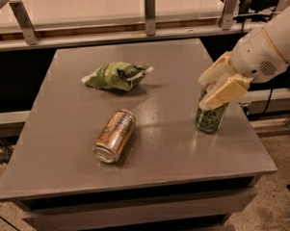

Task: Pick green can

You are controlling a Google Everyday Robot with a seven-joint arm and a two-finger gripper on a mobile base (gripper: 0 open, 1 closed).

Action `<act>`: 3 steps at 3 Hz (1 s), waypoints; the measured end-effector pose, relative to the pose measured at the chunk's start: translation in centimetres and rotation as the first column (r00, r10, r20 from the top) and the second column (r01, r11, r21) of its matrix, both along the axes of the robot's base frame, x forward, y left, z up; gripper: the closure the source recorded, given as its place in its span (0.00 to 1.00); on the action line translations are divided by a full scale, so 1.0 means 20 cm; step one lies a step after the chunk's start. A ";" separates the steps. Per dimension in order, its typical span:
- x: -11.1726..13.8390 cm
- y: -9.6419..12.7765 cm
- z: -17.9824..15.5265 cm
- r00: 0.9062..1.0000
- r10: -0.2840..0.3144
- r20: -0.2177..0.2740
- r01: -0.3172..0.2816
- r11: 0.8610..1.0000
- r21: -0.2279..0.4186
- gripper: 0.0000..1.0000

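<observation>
The green can [210,117] stands upright near the table's right edge. Only its lower body shows; its top is hidden behind my gripper. My gripper [204,91] comes in from the right on a white arm and sits at the can's upper part. Its two pale fingers [226,91] are apart, one in front of the can and one behind it. I cannot tell whether they touch the can.
A gold-orange can [115,136] lies on its side at the table's middle front. A green foil snack bag [115,75] lies toward the back. The grey table [55,155] drops off at the right edge close to the green can. A railing runs behind.
</observation>
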State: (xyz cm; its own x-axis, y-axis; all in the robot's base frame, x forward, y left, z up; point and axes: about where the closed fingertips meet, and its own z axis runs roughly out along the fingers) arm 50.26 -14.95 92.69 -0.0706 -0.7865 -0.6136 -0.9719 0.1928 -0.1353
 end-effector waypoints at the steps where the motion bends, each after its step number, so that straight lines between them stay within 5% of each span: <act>1: 0.01 0.03 0.03 0.999 0.027 0.023 -0.027 1.000 0.006 0.68; 2: 0.01 0.04 0.15 0.993 0.052 0.105 -0.048 0.998 -0.036 0.90; 3: 0.03 0.03 0.24 0.991 0.063 0.122 -0.058 0.997 -0.044 1.00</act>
State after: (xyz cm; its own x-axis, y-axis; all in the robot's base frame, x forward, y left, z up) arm 50.86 -14.42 97.44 0.0522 -0.8111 -0.5826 -0.9571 0.1259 -0.2611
